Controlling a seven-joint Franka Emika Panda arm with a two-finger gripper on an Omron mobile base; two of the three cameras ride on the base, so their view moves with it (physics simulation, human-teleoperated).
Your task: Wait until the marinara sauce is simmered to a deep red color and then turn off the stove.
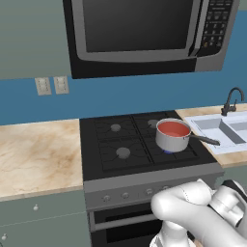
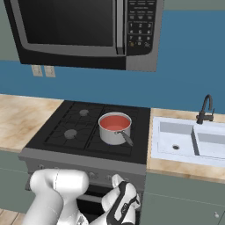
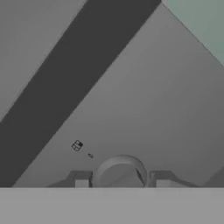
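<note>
One small stove knob (image 3: 120, 171) sits between the pincer (image 3: 122, 183) fingertips, seemingly pinched; rigid and smooth, it should turn if gripped across its rim.

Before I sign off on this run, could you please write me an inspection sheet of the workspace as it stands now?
Surface: beige counter on both sides of the stove.
Job's things: marinara sauce, red-orange, in a steel saucepan on the front right burner; blue flame beneath.
Clutter: nothing seen.
Grippers: gripper at the stove's grey front panel, fingers either side of a round knob.
Cables: nothing seen.
Surroundings: microwave above, sink and black faucet to the right, wall outlets.
</note>
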